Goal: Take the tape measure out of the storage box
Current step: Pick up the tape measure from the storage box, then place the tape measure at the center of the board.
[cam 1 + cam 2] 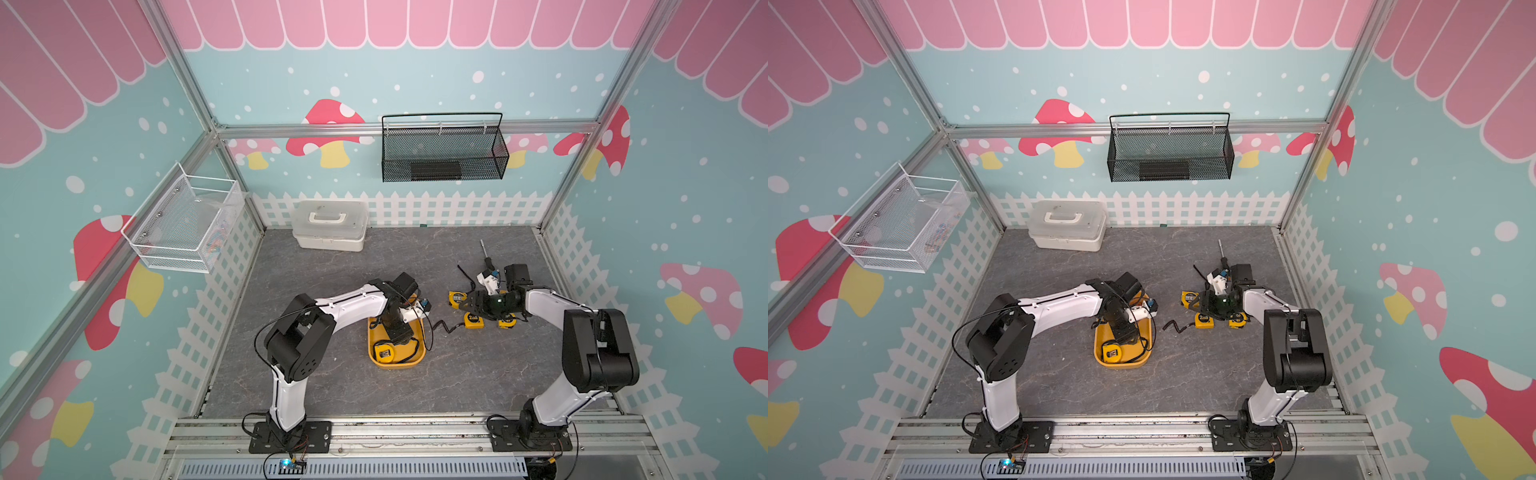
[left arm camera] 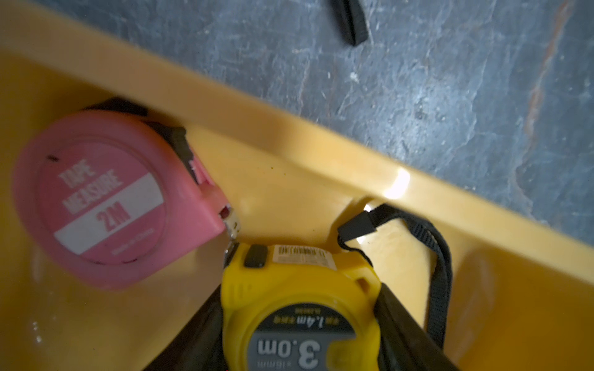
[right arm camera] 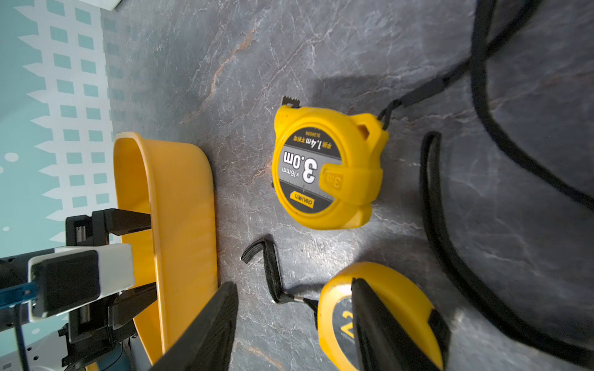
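grey stone tabletop (image 1: 478, 374): left gripper (image 2: 300, 287) sits in the storage box (image 2: 289, 141), clamped on the yellow tape measure (image 2: 299, 308). right gripper (image 3: 292, 284) hangs right of it, jaws apart.

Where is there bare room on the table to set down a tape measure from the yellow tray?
The widest bare patch of table lies between the tray and the front rail. Another lies between the white case and the screwdriver. It is crowded right of the tray, around the three yellow tape measures, their straps and the right pincer.
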